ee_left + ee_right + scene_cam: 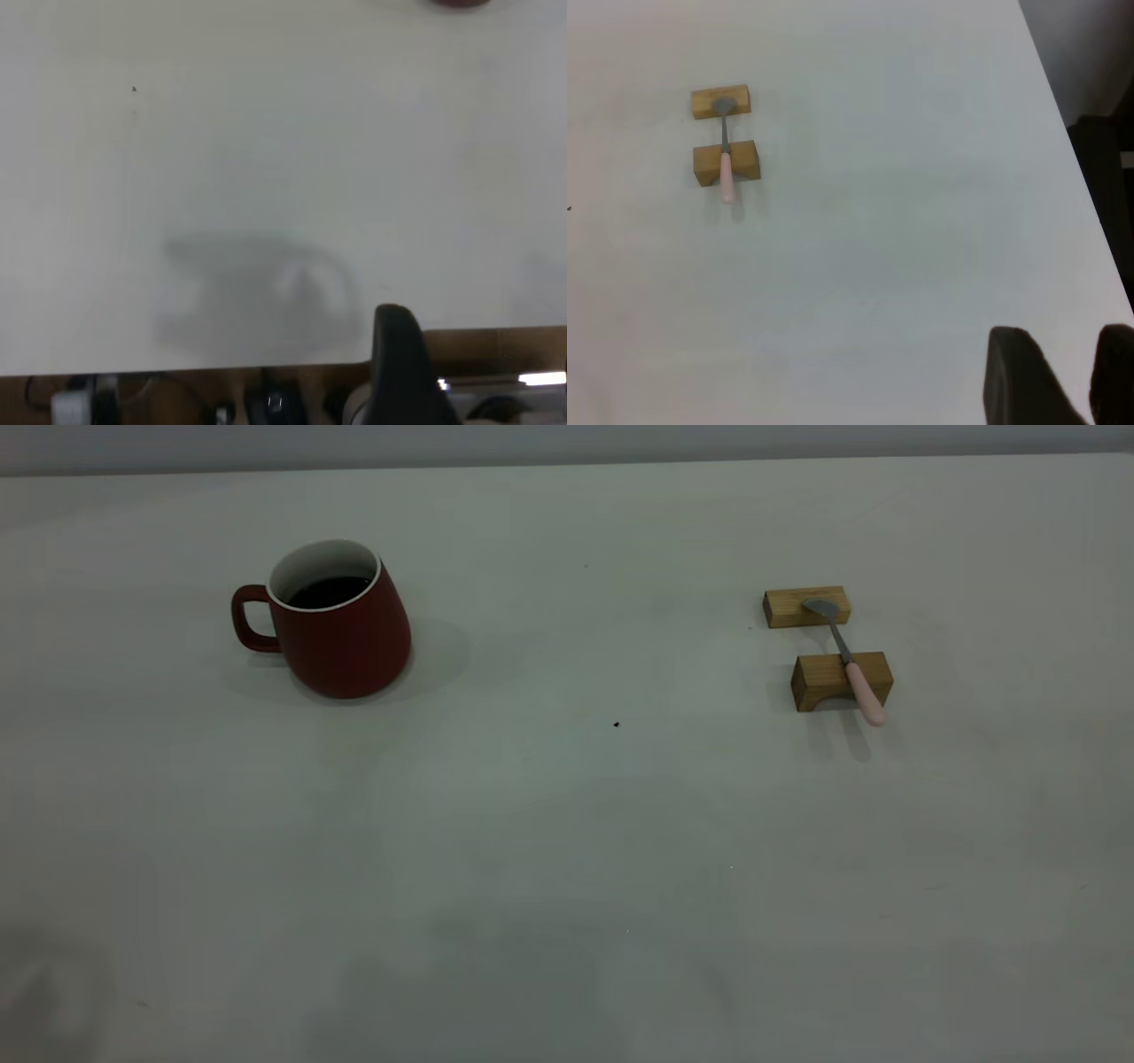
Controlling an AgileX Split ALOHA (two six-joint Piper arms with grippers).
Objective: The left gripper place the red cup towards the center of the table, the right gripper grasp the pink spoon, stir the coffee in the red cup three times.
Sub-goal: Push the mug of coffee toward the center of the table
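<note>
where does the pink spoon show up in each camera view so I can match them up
Exterior view: the pink spoon lies right of centre, bridging two wooden blocks, handle toward the camera.
Left wrist view: not in it.
Right wrist view: the spoon is upper left in the picture, across the same blocks.
Shared landmark: the two wooden blocks.

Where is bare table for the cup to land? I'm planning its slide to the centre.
The wide stretch between the red cup and the wooden blocks is bare, as is the near half of the table. Only the blocks holding the pink spoon are crowded.
</note>
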